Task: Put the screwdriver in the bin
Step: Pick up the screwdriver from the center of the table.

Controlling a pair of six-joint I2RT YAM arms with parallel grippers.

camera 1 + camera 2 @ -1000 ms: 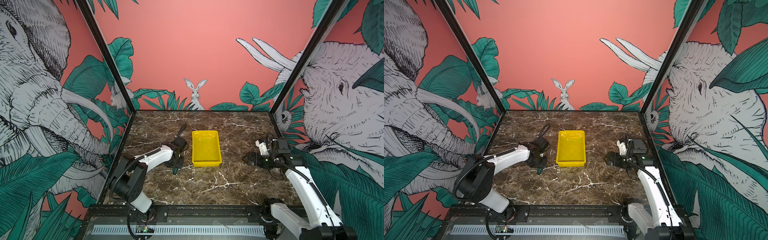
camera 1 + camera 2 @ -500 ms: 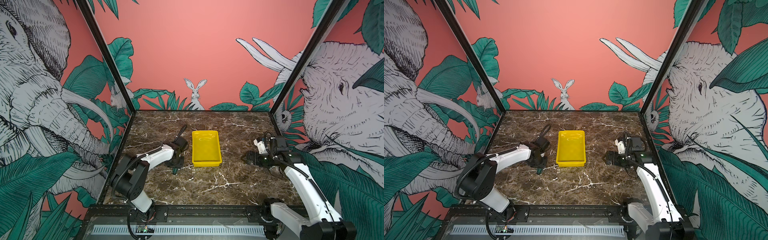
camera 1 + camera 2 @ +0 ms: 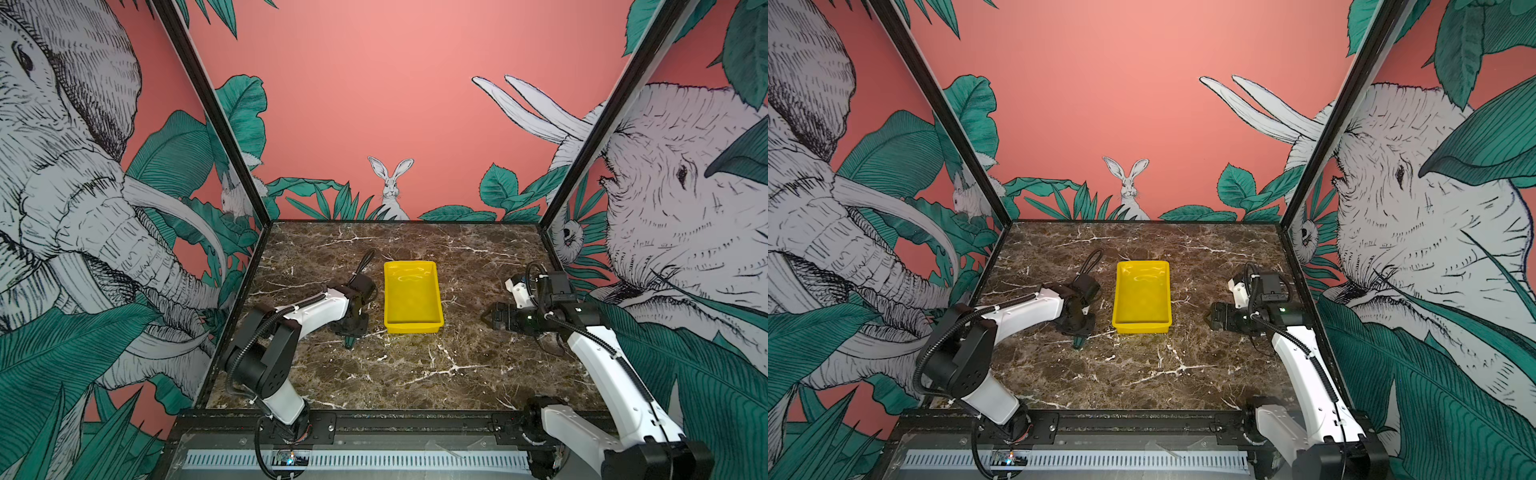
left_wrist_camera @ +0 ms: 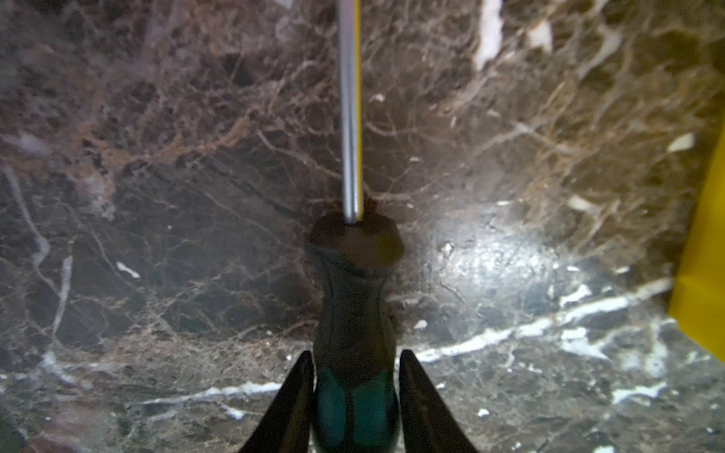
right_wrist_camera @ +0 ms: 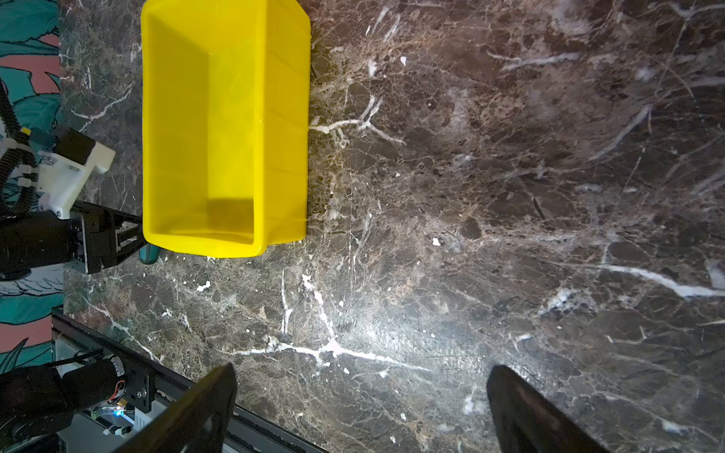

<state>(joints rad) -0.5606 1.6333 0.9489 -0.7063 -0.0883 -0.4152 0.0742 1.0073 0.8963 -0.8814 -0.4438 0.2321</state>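
Yellow bin point(image 3: 412, 297) holds nothing; left pincer point(image 4: 355, 392) clamps the screwdriver point(image 4: 355, 313) beside it, right pincer point(image 5: 361, 408) spread apart.

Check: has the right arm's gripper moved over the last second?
Yes. The right gripper has shifted slightly toward the shallow yellow plastic bin, narrowing the gap across the marble.

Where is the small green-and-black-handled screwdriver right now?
The green-and-black-handled screwdriver lies on the marble table, its handle clamped in the left tool, beside the yellow plastic bin near its front corner.
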